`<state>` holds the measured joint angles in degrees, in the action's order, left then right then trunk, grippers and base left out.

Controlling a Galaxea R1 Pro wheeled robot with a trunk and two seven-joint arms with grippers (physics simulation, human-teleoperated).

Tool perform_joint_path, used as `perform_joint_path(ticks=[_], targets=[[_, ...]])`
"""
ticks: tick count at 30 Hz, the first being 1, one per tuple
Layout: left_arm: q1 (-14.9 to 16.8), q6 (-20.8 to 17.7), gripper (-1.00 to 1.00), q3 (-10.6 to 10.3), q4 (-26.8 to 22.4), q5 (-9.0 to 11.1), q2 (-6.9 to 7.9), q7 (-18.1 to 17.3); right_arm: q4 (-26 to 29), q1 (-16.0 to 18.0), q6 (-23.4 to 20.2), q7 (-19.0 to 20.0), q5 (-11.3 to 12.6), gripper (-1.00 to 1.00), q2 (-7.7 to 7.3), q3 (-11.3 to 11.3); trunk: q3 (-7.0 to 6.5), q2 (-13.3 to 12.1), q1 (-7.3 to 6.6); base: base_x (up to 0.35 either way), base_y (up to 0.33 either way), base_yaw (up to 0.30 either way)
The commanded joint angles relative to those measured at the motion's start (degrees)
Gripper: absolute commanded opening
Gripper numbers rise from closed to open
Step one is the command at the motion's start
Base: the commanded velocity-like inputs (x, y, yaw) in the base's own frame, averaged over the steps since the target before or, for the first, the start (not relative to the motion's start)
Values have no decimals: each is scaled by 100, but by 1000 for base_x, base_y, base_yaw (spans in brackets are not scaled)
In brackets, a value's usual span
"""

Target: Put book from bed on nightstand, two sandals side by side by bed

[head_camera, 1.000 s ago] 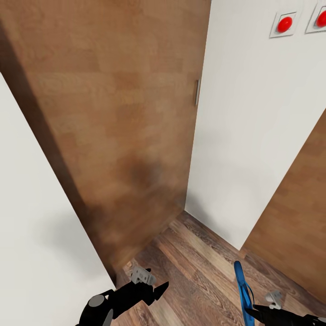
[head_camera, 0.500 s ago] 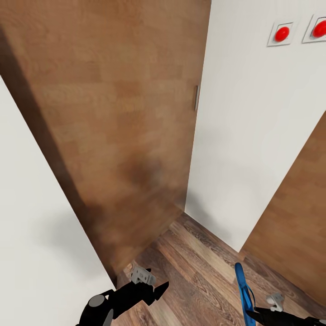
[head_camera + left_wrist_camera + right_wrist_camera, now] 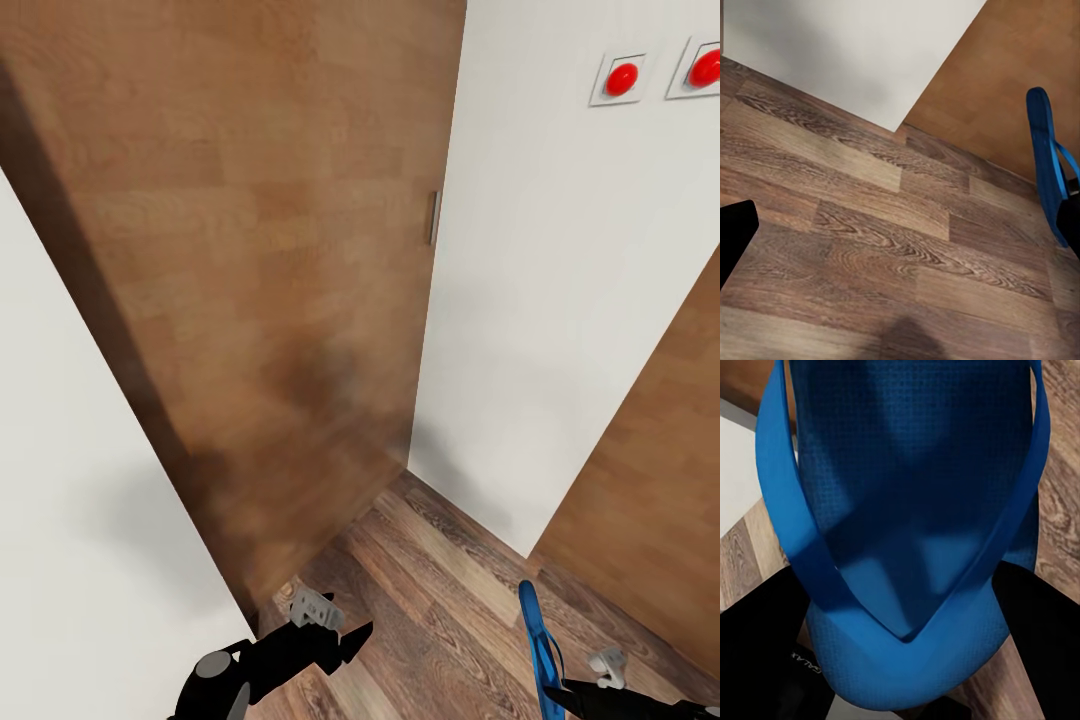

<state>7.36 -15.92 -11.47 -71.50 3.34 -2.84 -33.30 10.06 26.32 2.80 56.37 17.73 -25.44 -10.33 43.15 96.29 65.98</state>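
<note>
On your left, the black left gripper (image 3: 350, 640) hangs over the brown wood-plank floor (image 3: 440, 600) with nothing in it; you cannot tell how wide its jaws stand. Ahead stands a tall brown wood door (image 3: 250, 250) beside a white wall (image 3: 540, 300). On your right, the black right gripper (image 3: 552, 692) is clenched on one narrow bright blue sandal (image 3: 538, 640), standing on edge above the floor. Your right wrist view adds its dotted sole (image 3: 907, 472) and V-shaped strap (image 3: 795, 532).

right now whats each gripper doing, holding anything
Left gripper: nothing in it; open or shut cannot be told.
Right gripper: shut on a blue sandal, held on edge above the wood floor.
</note>
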Motion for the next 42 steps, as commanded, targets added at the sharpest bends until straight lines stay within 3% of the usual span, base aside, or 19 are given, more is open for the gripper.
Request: perform_joint_path(ticks=[1, 9, 42], targets=[[2, -51, 100, 4, -5, 35, -2, -15, -4, 4, 29, 7, 41, -100, -2, -48, 5, 2, 0, 0, 0, 0], [2, -54, 100, 4, -5, 36, -6, -11, -4, 4, 28, 8, 41, -100, -4, -48, 5, 2, 0, 0, 0, 0], [2, -56, 100, -84, 15, 36, -6, -10, -11, 4, 35, 6, 37, -100, 3, -48, -587, -1321, -725, 0, 0, 0]])
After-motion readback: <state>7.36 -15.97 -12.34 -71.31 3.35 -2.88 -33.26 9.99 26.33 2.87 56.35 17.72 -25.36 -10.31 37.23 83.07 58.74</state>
